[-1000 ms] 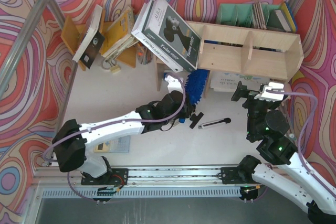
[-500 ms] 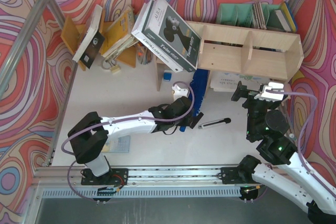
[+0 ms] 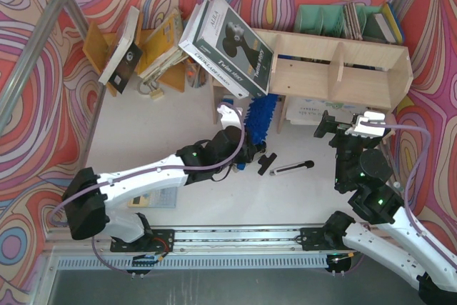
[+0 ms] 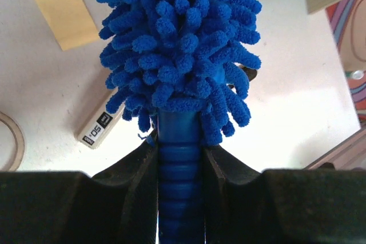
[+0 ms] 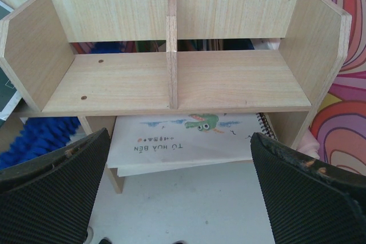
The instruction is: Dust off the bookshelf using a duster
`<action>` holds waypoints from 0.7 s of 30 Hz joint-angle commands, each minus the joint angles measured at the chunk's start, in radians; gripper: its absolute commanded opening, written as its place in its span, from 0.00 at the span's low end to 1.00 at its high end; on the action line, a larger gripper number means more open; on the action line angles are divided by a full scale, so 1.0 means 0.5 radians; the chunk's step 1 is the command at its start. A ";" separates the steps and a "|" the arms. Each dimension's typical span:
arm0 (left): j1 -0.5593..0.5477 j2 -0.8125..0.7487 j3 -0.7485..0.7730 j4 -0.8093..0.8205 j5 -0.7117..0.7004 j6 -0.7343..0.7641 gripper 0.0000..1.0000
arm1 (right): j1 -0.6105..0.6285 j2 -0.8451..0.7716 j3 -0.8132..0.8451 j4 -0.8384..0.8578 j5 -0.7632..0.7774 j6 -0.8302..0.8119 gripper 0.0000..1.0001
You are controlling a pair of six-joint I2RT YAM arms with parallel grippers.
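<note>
The pale plywood bookshelf (image 3: 343, 69) stands at the back right; its two open upper compartments fill the right wrist view (image 5: 171, 78). The bright-blue fluffy duster (image 3: 260, 118) points toward the shelf's lower left bay, its head at the opening. My left gripper (image 3: 245, 149) is shut on the duster's ribbed blue handle (image 4: 179, 181), with the fluffy head (image 4: 177, 38) straight ahead of the jaws. My right gripper (image 3: 341, 128) is open and empty, facing the shelf front from a short distance (image 5: 177, 198). A bit of blue duster shows at the left of the right wrist view (image 5: 40, 138).
A large book (image 3: 228, 44) leans on the shelf's left end. An orange-brown rack of tilted books (image 3: 139, 48) stands at the back left. A thin silver rod with a black clip (image 3: 285, 167) lies on the table. A spiral-bound pad (image 5: 189, 135) lies under the shelf.
My left arm has swung the duster: half a second ago it was further right and less deep under the shelf, now it is back left with the head near the opening. The right arm has not moved.
</note>
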 commanded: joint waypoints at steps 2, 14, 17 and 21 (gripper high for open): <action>-0.005 -0.098 -0.079 0.144 -0.171 0.073 0.00 | -0.013 -0.006 0.047 -0.003 -0.010 0.013 0.99; 0.066 -0.131 -0.194 0.120 -0.169 -0.066 0.00 | -0.013 0.001 0.049 -0.017 -0.007 0.017 0.99; 0.098 -0.207 -0.244 0.108 -0.190 -0.068 0.00 | -0.014 -0.006 0.050 -0.028 -0.004 0.029 0.99; 0.142 -0.328 -0.315 0.038 -0.273 -0.062 0.00 | -0.013 -0.006 0.049 -0.028 -0.004 0.028 0.98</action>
